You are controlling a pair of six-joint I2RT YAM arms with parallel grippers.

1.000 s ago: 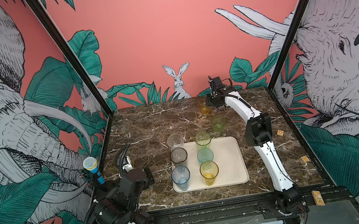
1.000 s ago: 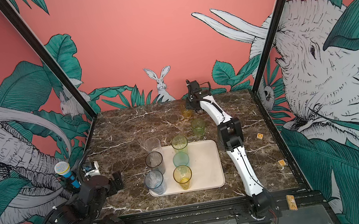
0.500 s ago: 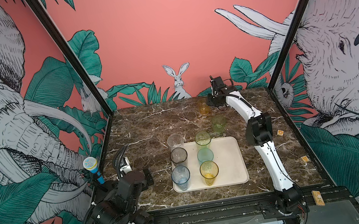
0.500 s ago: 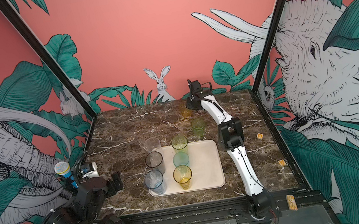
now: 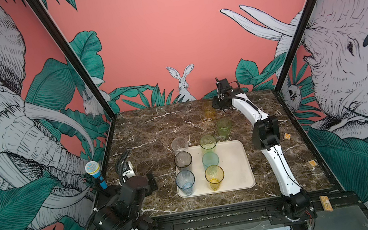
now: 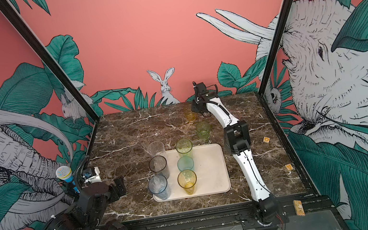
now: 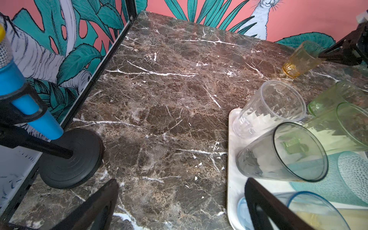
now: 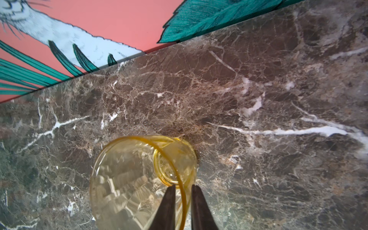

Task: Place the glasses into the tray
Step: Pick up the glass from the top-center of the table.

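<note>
The cream tray (image 5: 236, 162) (image 6: 211, 166) lies at the middle front of the marble table. On it stand a clear glass (image 5: 179, 145), a smoky grey one (image 5: 183, 160), a blue one (image 5: 185, 182), a tall green one (image 5: 208, 143), a short teal one (image 5: 210, 159) and a yellow one (image 5: 214, 177). A short green glass (image 5: 224, 126) stands on the table behind the tray. The amber glass (image 5: 209, 110) (image 8: 129, 179) is near the back wall, and my right gripper (image 8: 183, 187) (image 5: 214, 105) pinches its rim. My left gripper (image 7: 181, 181) hangs open and empty left of the tray.
A blue microphone on a black stand (image 5: 95, 173) (image 7: 69, 159) sits at the table's left edge, close to my left arm. Two small orange blocks (image 5: 287, 136) (image 5: 312, 163) lie along the right side. Walls close the table on three sides.
The right gripper's jaws have closed around the amber glass's rim. The left arm has shifted only slightly, still open.
</note>
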